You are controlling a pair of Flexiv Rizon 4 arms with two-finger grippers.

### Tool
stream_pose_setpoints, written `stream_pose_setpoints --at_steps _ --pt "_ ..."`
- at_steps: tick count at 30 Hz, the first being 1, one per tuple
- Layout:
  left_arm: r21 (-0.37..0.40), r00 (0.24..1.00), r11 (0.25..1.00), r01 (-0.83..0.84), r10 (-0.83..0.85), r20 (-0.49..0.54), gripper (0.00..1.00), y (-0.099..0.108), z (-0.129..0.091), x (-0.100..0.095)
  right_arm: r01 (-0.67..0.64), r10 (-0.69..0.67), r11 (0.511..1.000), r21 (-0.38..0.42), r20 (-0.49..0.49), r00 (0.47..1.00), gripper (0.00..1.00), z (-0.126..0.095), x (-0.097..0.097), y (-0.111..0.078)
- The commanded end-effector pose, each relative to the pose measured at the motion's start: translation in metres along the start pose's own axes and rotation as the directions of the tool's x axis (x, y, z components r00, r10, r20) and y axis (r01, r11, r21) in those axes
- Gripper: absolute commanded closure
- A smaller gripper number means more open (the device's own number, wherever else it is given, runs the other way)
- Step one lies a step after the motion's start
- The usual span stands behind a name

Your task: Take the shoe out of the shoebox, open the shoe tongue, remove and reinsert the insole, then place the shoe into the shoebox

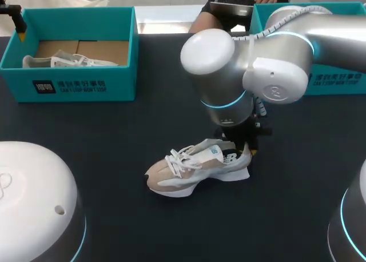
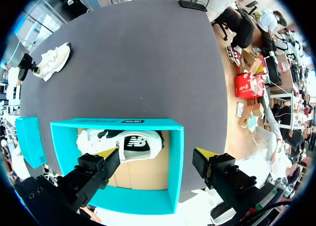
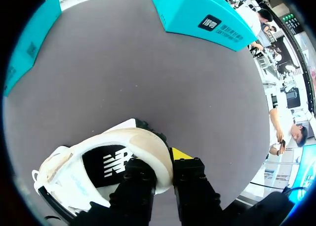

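I have the beige and white lace-up sneaker (image 1: 197, 170) (image 3: 74, 167) out of its box and standing upright on its sole on the dark bench (image 1: 114, 136), about the middle of it, with the toe pointing left and the heel to the right. My right arm comes in from the far right, and the right fingers (image 1: 244, 149) (image 3: 158, 159) are clenched on the sneaker's heel collar. In the right wrist view one finger sits inside the opening over the dark insole and the other presses the outside of the heel.

The open teal cardboard shoebox (image 1: 86, 87) (image 2: 175, 157) sits at the far left of the bench, well apart from the sneaker. A second white shoe (image 1: 63, 60) (image 2: 123, 143) sits with its opening facing up on the box's brown cardboard floor.

The left fingers (image 1: 19, 23) (image 2: 157, 157) hang above that shoebox at its far left corner. They are spread wide and released, grasping nothing.

Another teal box (image 1: 337, 82) (image 3: 202, 16) stands at the far right of the bench, partly hidden behind my right arm.
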State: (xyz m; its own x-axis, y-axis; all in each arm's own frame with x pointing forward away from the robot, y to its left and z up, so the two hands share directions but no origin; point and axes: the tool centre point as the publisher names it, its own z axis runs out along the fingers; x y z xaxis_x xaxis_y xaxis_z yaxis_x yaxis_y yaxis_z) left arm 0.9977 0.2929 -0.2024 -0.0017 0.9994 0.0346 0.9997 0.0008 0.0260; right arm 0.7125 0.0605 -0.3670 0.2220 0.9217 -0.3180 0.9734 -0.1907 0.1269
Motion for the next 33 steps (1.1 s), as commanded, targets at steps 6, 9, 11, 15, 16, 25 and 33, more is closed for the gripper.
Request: stream_pose_setpoints --at_steps 6,9,11,15,16,25,33 --pt "-0.001 1.0 1.0 -0.001 0.001 -0.001 0.0 -0.001 0.0 0.0 -0.127 0.12 0.99 -0.054 -0.107 0.987 0.0 -0.045 -0.003 0.001" --pt "-0.001 1.0 1.0 -0.001 0.001 -0.001 0.0 -0.001 0.0 0.0 -0.08 0.071 0.995 -0.053 -0.161 0.984 0.0 -0.066 -0.013 0.003" --pt "-0.001 1.0 1.0 -0.001 0.001 -0.001 0.0 -0.001 0.0 0.0 -0.012 -0.003 0.997 -0.073 -0.196 0.981 0.0 -0.078 -0.017 0.006" --pt "-0.001 1.0 1.0 -0.001 0.001 -0.001 0.0 -0.001 0.0 0.0 0.146 -0.176 0.98 -0.137 -0.247 0.953 0.0 -0.103 -0.024 0.013" --pt "-0.001 1.0 1.0 -0.001 0.001 -0.001 0.0 -0.001 0.0 0.0 0.201 -0.243 0.965 -0.17 -0.281 0.928 0.0 -0.109 -0.024 0.015" --pt "-0.001 1.0 1.0 -0.001 0.001 -0.001 0.0 -0.001 0.0 0.0 0.502 -0.546 0.837 -0.22 -0.255 0.798 0.0 -0.133 -0.026 0.026" --pt "-0.001 1.0 1.0 -0.001 0.001 -0.001 0.0 -0.001 0.0 0.0 0.502 -0.546 0.837 -0.22 -0.255 0.798 0.0 -0.133 -0.026 0.026"
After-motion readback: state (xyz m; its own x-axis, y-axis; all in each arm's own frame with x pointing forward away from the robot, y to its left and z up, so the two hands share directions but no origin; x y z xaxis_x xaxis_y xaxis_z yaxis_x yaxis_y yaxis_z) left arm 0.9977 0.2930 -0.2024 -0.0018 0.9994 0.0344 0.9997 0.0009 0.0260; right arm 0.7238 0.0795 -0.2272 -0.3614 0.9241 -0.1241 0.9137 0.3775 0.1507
